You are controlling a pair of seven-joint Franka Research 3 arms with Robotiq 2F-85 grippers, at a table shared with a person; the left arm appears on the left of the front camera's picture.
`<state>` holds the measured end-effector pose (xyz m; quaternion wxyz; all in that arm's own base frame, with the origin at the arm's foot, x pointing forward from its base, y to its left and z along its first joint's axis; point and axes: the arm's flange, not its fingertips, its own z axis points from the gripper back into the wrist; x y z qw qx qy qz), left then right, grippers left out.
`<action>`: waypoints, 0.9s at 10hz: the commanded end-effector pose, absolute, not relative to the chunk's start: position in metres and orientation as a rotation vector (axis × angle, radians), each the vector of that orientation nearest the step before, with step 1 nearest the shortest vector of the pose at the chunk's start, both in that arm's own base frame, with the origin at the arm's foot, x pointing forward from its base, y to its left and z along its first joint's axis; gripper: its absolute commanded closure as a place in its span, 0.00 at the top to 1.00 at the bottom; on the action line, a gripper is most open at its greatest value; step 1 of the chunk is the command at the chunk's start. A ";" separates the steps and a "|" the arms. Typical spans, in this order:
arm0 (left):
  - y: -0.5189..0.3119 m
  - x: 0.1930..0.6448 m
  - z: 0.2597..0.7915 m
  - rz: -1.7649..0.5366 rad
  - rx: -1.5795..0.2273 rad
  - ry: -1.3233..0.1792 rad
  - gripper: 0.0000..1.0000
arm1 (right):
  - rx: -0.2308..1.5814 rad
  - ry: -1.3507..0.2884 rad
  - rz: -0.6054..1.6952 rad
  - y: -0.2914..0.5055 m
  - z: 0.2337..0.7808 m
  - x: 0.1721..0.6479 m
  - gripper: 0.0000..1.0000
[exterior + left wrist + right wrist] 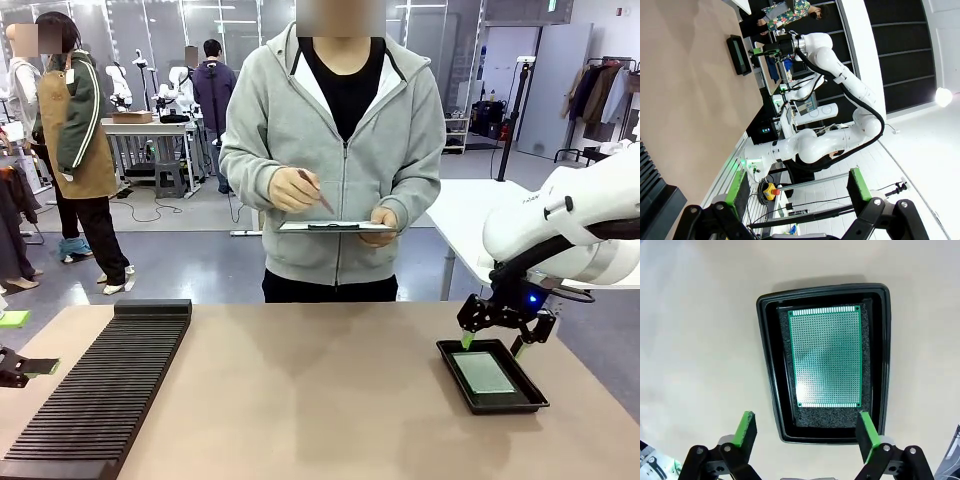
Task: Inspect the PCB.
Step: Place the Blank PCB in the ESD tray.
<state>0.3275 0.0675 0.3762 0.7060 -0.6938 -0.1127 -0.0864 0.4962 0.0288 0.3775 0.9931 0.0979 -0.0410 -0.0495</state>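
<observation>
One PCB lies flat in the black tray on your surface, with your right tool poised above the tray's near end, released and empty, and your left tool likewise released, holding nothing.

glossy white arm, black gripper, green pads, blue light

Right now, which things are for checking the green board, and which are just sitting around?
For the job:
- PCB, lying flat in the tray
- black tray holding it
- right gripper, jaws open, hanging over the tray
- person's clipboard and pen

Just lying about:
- long black ridged rack on the table's left
- left gripper, open, off to the side
</observation>
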 end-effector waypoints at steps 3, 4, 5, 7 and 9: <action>0.068 0.328 0.377 -0.193 -1.538 -0.255 1.00 | 0.201 -0.085 -0.100 0.029 0.377 0.496 1.00; 0.068 0.328 0.377 -0.193 -1.538 -0.255 1.00 | 0.201 -0.085 -0.100 0.029 0.377 0.496 1.00; 0.068 0.328 0.377 -0.193 -1.538 -0.255 1.00 | 0.201 -0.085 -0.100 0.029 0.377 0.496 1.00; 0.068 0.328 0.377 -0.193 -1.538 -0.255 1.00 | 0.201 -0.085 -0.100 0.029 0.377 0.496 1.00; 0.068 0.328 0.377 -0.193 -1.538 -0.255 1.00 | 0.201 -0.085 -0.100 0.029 0.377 0.496 1.00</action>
